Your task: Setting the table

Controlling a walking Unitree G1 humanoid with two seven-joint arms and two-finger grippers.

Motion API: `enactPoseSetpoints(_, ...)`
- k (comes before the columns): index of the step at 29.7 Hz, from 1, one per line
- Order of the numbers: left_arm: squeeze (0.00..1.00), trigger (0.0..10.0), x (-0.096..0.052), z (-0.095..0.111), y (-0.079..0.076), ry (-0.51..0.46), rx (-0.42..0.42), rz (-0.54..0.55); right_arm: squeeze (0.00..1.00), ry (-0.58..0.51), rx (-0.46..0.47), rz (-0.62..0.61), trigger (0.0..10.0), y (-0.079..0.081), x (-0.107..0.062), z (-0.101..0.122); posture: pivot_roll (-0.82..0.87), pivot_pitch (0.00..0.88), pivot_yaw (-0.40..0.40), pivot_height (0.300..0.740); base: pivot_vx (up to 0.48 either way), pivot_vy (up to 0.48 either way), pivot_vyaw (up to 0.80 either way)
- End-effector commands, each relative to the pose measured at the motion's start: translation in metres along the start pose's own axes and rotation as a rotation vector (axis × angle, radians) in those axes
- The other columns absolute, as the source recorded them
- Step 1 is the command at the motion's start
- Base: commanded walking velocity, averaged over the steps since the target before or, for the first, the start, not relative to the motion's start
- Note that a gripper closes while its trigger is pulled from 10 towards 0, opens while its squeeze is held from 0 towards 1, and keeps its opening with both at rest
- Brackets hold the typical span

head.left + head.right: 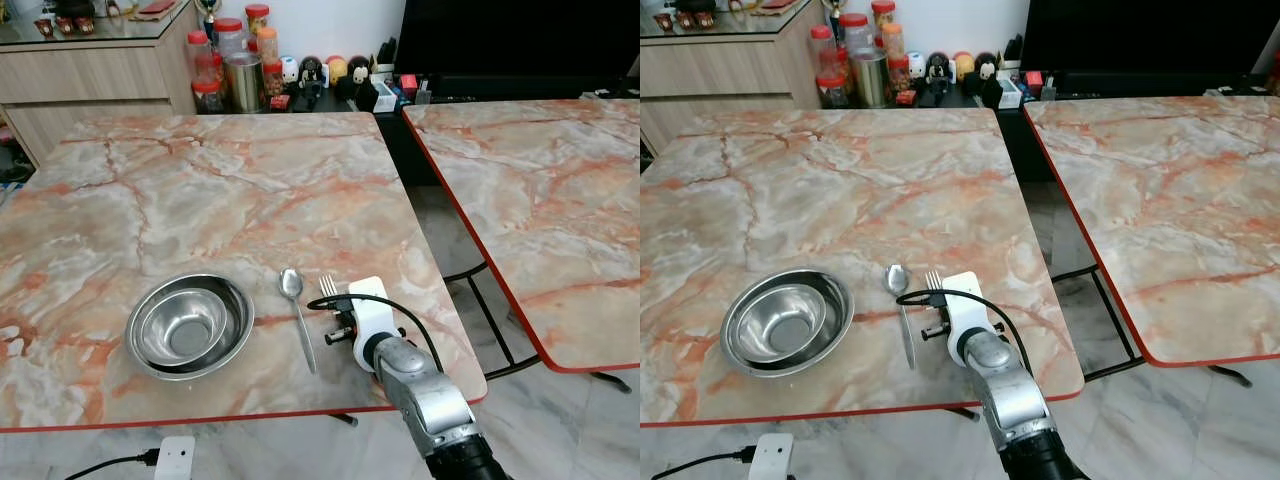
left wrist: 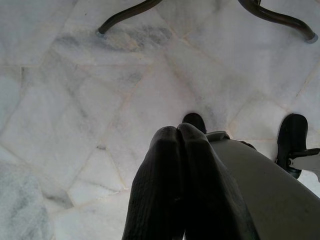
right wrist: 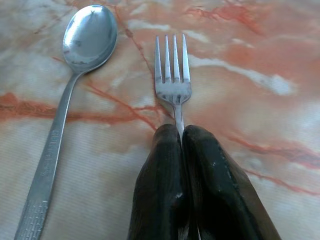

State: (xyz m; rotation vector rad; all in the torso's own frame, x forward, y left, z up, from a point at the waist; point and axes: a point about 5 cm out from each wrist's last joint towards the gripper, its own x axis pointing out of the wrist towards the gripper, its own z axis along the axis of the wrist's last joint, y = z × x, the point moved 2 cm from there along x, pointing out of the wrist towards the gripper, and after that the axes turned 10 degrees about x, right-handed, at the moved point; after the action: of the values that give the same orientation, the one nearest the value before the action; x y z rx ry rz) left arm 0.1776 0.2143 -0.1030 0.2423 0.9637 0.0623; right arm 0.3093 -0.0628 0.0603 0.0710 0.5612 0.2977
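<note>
Fork is lying flat on the marble table, tines pointing away from the robot, just right of the spoon and roughly parallel to it; right gripper is pinching the fork's handle, fingers closed tight on it, low over the tabletop, probably lining it up beside the spoon before letting go; steel bowl is sitting left of the spoon, so the place setting is reading bowl, spoon, fork near the front edge; left gripper is hanging idle over the floor, fingers pressed together and holding nothing; jars are standing well behind the table.
</note>
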Motion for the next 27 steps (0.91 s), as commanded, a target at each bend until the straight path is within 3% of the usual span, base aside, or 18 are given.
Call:
enactPoseSetpoints(1,0.0,10.0,-0.001,-0.008,0.0,0.027,0.004,-0.008,0.0,0.007,0.007,-0.015,10.0,-0.002,-0.002,-0.001,-0.07,0.059,-0.028,0.74,0.0,0.0,0.0)
enactPoseSetpoints(27,0.0,10.0,-0.003,-0.014,-0.003,0.042,0.001,-0.017,0.0,-0.014,0.04,0.053,10.0,0.012,-0.002,0.001,-0.07,0.069,-0.036,0.74,0.0,0.0,0.0)
